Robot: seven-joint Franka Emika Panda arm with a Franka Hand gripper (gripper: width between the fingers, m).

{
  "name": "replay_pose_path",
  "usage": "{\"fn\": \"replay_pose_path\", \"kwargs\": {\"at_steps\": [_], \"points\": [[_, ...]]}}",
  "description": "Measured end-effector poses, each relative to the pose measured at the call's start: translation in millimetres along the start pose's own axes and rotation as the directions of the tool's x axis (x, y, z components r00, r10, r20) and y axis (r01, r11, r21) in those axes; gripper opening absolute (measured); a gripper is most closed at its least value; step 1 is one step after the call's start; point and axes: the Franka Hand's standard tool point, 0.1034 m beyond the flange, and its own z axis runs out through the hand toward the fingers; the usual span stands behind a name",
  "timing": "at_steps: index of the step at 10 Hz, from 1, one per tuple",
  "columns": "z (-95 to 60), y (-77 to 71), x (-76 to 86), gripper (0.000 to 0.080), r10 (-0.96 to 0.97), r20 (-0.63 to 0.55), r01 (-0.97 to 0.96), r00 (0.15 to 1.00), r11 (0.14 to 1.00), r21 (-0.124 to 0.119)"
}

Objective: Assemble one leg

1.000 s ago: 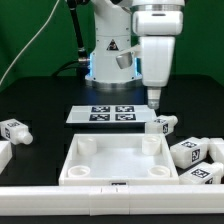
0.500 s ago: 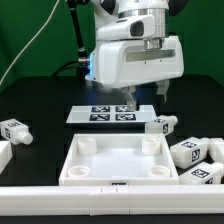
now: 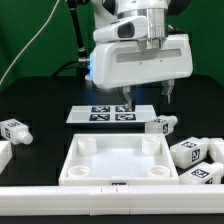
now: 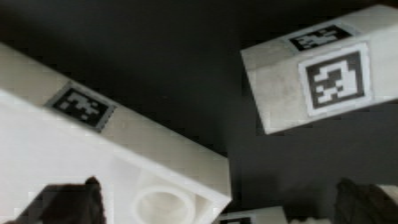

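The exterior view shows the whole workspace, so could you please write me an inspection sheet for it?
Surface: black table; the marker board lies flat on it.
Job's things: one leg lies loose at the exterior view's left, several more legs lie at its right; none is gripped; white square panel with corner holes for the legs, in front of the marker board.
Clutter: a white bar runs along the near edge.
Grippers: gripper is open and empty, by the white panel's back right corner.
Cables: black cable hangs at the back, away from the parts.
Surroundings: green backdrop; robot base behind the marker board.
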Motion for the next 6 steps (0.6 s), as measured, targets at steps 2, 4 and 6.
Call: {"fn": "replay_pose_path", "kwargs": {"at_steps": [2,4,6], "points": [[2.3,-11.8,-3.2,0.0649,0.365,-0.007,-0.365,0.931,0.931,0.010],[11.3,-15.0,-5.2,0.0649,0.459,0.009,-0.459,0.889,0.889,0.004],[11.5,-16.4,-5.9,0.0649,0.549,0.012,-0.549,0.836,0.836,0.011]]}}
